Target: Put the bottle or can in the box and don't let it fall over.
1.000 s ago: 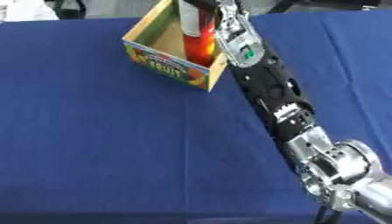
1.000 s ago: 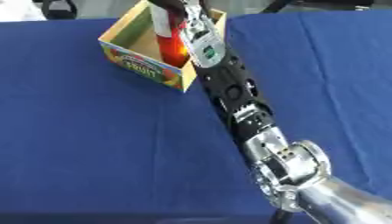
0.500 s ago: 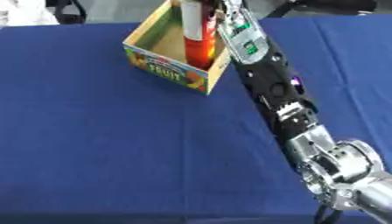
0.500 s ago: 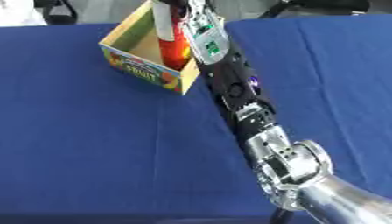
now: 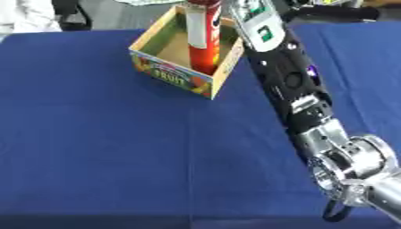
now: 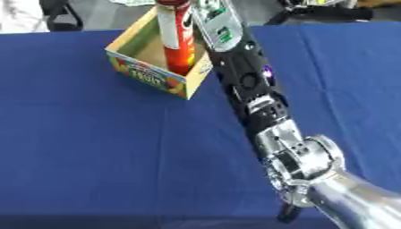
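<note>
tall red cylindrical can (image 5: 203, 36) stands upright inside open cardboard fruit box (image 5: 176, 78); right hand's (image 5: 254, 20) grip is open, withdrawal remains.

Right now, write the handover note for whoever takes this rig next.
Right hand: mostly past the top edge; the right arm shows, reaching toward the box, grip open.
Left hand: not in view.
Red can: standing upright inside the cardboard fruit box at the far end of the blue table.
Done: can is in the box.
Left: withdraw without tipping it.
</note>
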`<state>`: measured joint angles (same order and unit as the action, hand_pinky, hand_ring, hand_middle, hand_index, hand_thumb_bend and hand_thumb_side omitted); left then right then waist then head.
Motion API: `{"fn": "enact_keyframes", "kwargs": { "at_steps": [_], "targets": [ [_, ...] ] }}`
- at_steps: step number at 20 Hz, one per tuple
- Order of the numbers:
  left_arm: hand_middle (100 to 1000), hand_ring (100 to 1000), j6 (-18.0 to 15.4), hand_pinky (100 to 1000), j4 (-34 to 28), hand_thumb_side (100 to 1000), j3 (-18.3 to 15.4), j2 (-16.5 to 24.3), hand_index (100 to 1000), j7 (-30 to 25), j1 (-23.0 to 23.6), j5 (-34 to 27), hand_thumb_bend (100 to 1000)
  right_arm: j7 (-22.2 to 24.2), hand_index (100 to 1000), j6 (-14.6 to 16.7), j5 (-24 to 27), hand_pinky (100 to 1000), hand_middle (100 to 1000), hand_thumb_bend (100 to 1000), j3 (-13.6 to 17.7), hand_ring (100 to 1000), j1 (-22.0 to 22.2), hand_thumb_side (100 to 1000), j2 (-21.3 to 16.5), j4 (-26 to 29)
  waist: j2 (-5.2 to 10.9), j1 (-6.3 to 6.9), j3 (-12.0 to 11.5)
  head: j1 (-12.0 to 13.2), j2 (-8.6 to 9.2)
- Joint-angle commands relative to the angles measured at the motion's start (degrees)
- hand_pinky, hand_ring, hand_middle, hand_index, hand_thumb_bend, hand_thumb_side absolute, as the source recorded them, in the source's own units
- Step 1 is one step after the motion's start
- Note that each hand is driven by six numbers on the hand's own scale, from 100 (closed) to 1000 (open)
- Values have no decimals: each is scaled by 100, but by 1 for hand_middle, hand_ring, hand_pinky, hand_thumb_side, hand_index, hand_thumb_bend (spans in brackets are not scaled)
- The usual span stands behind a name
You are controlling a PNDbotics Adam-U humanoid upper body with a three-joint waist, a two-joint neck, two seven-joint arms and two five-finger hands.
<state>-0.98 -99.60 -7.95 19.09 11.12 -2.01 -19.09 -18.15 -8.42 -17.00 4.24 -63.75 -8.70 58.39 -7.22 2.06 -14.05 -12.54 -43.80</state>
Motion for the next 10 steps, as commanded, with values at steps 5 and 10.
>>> {"fn": "enact_keyframes", "kwargs": {
  "at_steps": [5, 10],
  "targets": [
    [906, 1000, -11, 725, -59, 888, -32, 174, 840, 0, 20, -20, 495, 122, 914, -87, 427, 832, 1000, 966, -36, 1000, -100, 346, -445, 428, 202, 25, 42, 60, -32],
    [905, 1000, -15, 724, -59, 886, -48, 192, 839, 23, 40, -10, 498, 548, 839, -69, 709, 767, 1000, 907, -148, 944, 246, 362, -965, 775, 230, 10, 73, 119, -32]
  ]
}}
